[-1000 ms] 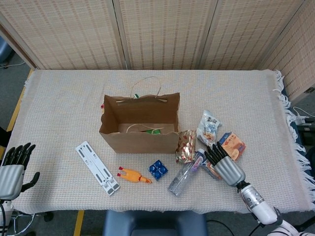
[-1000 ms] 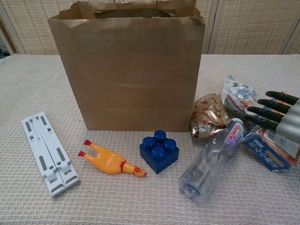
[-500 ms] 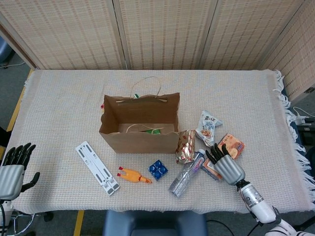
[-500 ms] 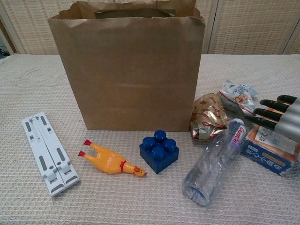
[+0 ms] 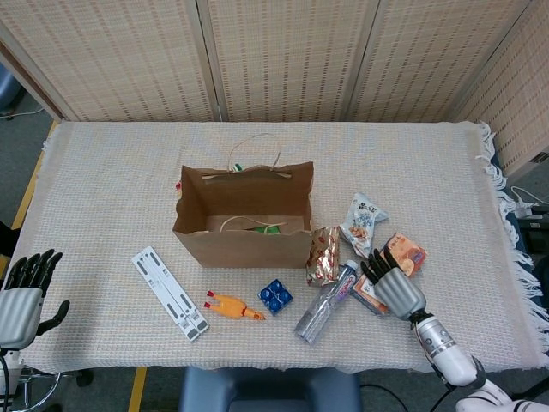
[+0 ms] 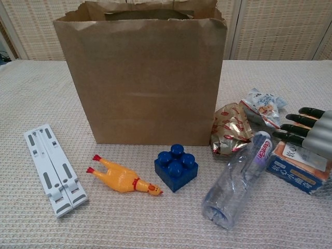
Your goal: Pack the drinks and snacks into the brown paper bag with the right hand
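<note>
Right hand is hovering with its dark fingers spread and extended toward the bag side, holding nothing; they are lying just above the blue-and-orange snack box, tips near the cap end of the clear plastic bottle but apart from it

Since a second ago the hand is pulling back toward the table's near right edge and sitting lower in the chest view; the bottle is now lying at a slightly different angle, cap slightly further from the gold-red foil snack pack, and the white snack pouch is sitting a little further from the fingers (probably nudged, contact itself not visible)

Meaning for the task: no grasp made yet; bottle, foil pack, pouch and box are all lying on the cloth right of the brown paper bag, which is standing open with something green and white inside

Left hand is hovering at the near left corner, fingers apart, empty
</note>
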Controlling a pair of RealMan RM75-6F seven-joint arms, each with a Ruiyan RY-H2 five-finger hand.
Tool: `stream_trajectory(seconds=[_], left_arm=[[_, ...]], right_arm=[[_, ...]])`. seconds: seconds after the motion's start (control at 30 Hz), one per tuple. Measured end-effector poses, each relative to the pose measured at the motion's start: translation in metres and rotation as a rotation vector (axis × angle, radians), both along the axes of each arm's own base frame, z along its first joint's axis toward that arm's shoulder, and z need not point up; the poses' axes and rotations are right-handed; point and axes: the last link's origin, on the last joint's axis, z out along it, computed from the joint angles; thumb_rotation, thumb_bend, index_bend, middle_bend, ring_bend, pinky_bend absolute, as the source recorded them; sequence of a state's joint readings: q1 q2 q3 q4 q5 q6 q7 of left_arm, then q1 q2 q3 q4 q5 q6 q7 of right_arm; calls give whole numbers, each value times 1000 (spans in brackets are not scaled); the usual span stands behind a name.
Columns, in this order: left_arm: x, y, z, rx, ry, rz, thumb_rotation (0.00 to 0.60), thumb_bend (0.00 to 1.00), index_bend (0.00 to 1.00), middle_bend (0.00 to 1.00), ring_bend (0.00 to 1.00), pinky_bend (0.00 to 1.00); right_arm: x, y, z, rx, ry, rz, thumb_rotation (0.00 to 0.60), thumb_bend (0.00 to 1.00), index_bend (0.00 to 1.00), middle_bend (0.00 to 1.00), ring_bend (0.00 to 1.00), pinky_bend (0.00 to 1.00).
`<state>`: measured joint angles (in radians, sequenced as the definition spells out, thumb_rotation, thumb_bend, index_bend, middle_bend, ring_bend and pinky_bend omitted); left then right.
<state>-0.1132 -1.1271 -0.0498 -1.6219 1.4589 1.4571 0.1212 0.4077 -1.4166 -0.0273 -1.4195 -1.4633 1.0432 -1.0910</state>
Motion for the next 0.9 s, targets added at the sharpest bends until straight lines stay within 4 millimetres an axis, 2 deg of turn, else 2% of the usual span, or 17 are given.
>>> stream_trajectory(seconds=[0.1,0.17,0.27,0.47,0.67,0.9], left_arm=[[0,0,0,-1,-1,0,600,357,15,0,0,0],[0,0,0,-2,-2,0,600,357,16,0,0,0],[0,0,0,-3,-3,-1,600,357,16,0,0,0],[0,0,0,-3,-2,-1,600,358,16,0,0,0],[0,0,0,-2,-1,-2,600,359,16,0,0,0],[0,0,0,-2,0,-2,600,358,15,0,0,0]], right_arm=[[1,1,-1,13,0,-10,600,159,101,243,204,243],[1,2,-1,20,-5,-12,600,178,259,388,381,400],[4,3,0,29,-30,-6,600,212,402,513,524,540],[12,4,21,5,-112,39,600,220,436,539,548,568],[30,-1,64,-106,-210,94,600,221,436,539,548,568],[83,-19,131,-302,-364,217,600,221,436,539,548,566]])
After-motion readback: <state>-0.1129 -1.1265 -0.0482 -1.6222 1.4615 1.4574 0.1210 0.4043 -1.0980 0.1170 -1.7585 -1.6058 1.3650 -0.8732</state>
